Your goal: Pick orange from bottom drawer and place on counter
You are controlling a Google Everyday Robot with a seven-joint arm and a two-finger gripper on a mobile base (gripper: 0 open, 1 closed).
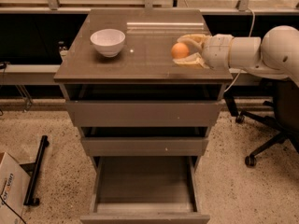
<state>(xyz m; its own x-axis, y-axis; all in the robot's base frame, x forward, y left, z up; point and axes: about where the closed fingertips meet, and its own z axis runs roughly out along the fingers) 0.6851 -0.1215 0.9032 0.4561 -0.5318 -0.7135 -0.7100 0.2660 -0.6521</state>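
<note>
The orange [179, 50] is over the right part of the counter [140, 55], at or just above its surface, between the two pale fingers of my gripper [186, 50]. The gripper reaches in from the right and is shut on the orange, one finger [190, 38] behind it and one finger [189, 61] in front. The bottom drawer [145, 216] is pulled out below, and its inside shows nothing in it.
A white bowl [108, 41] stands on the counter's left part. The two upper drawers [144, 114] are closed or nearly so. An office chair [268, 139] stands to the right, a cardboard box [9, 192] and a black stand [36, 171] at lower left.
</note>
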